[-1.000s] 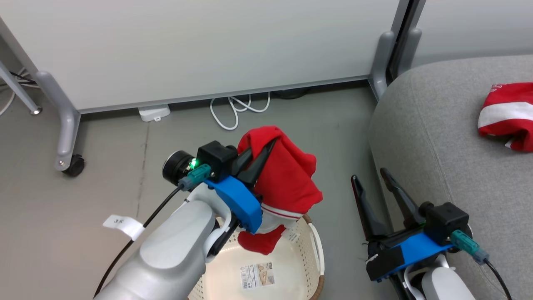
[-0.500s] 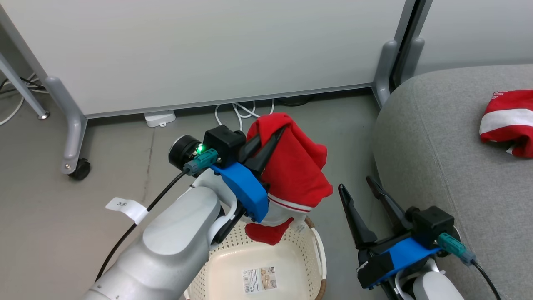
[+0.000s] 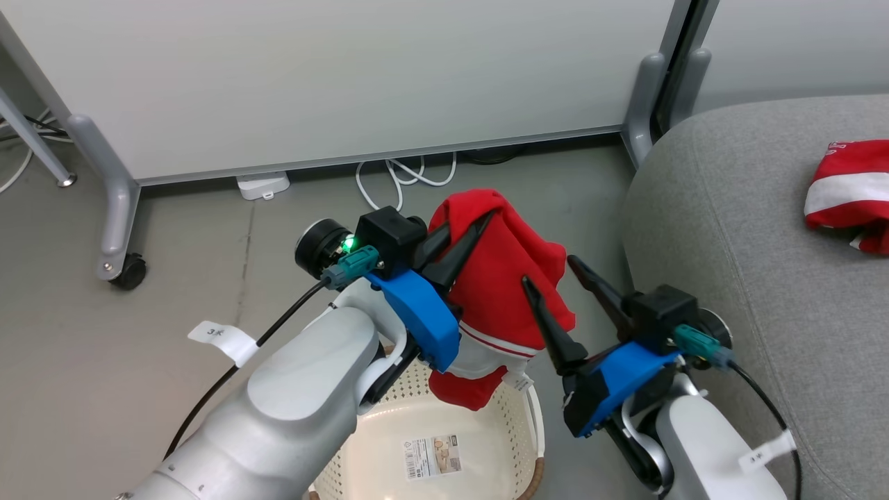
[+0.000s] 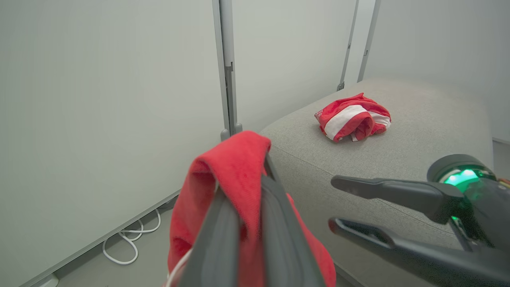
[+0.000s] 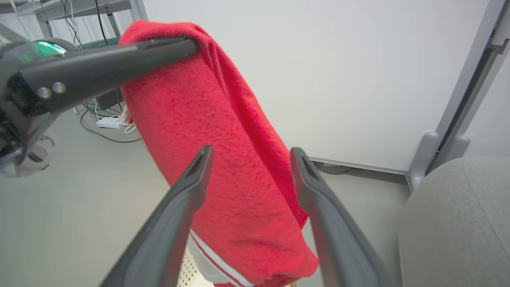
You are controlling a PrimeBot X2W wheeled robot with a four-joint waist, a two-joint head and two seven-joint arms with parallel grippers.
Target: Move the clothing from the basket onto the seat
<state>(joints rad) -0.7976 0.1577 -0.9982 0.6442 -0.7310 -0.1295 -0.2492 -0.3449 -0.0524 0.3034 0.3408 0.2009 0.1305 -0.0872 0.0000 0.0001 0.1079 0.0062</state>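
Down near the robot, the basket (image 3: 510, 444) shows just a printed label (image 3: 432, 456) on its bottom, though the left arm (image 3: 292, 417) hides part of it. Above it, the left gripper (image 3: 469, 226) is clamped on a red garment (image 3: 507, 278) whose lower end dangles over the rim. The right gripper (image 3: 549, 269) sits beside that cloth, its fingers spread apart and closed on nothing. Farther right, the other red-and-white garment (image 3: 851, 194) already lies bunched on the grey seat (image 3: 729, 229). I'd say one piece is delivered. The second is lifted out but not yet carried across and set down.
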